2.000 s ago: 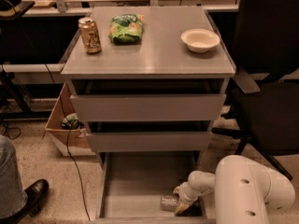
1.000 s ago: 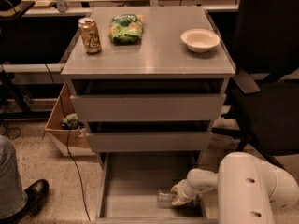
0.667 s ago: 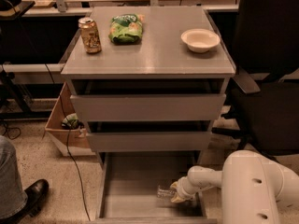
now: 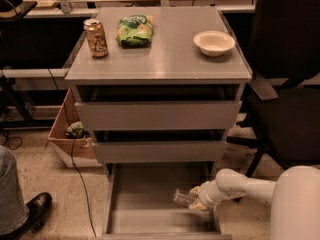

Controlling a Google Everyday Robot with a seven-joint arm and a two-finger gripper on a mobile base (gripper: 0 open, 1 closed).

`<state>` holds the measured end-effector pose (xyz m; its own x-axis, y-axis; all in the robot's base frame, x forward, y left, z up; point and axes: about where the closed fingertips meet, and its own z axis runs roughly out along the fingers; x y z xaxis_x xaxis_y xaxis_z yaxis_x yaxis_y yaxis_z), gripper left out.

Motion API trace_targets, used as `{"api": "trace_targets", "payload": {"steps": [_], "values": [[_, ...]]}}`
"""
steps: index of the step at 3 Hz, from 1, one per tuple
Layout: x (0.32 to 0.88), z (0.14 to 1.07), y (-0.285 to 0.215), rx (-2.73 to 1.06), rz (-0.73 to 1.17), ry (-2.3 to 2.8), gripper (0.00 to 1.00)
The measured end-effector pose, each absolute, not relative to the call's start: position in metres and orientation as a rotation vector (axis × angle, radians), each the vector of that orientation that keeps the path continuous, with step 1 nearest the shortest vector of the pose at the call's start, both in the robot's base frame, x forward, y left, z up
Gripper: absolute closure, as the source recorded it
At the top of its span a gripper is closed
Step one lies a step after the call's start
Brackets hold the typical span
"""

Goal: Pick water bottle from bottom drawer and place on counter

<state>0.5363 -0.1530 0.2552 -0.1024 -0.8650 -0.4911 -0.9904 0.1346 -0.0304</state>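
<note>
The bottom drawer [image 4: 145, 189] is pulled open at the foot of the grey cabinet. The water bottle [image 4: 183, 198], small and clear, lies tilted at the drawer's right side. My gripper [image 4: 198, 202] reaches in from the right on a white arm and is shut on the water bottle's right end, holding it just above the drawer floor. The counter [image 4: 160, 59] is the cabinet's flat grey top, well above the gripper.
On the counter stand a gold-tan can [image 4: 95, 37], a green snack bag [image 4: 134, 31] and a white bowl [image 4: 214, 42]. A black office chair [image 4: 287, 84] is at the right. A cardboard box [image 4: 67, 134] and a person's shoe [image 4: 32, 210] are at the left.
The gripper has closed on the bottle and shifted up with it. The arm's white body has moved further right in the picture.
</note>
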Motion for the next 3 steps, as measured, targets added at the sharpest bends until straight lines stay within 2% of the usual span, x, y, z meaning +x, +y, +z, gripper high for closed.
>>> {"api": "trace_targets", "payload": {"steps": [2, 3], "values": [[0.533, 0.381, -0.174, -1.701, 0.405, 1.981, 1.00], [0.533, 0.381, -0.174, -1.701, 0.405, 1.981, 1.00]]}}
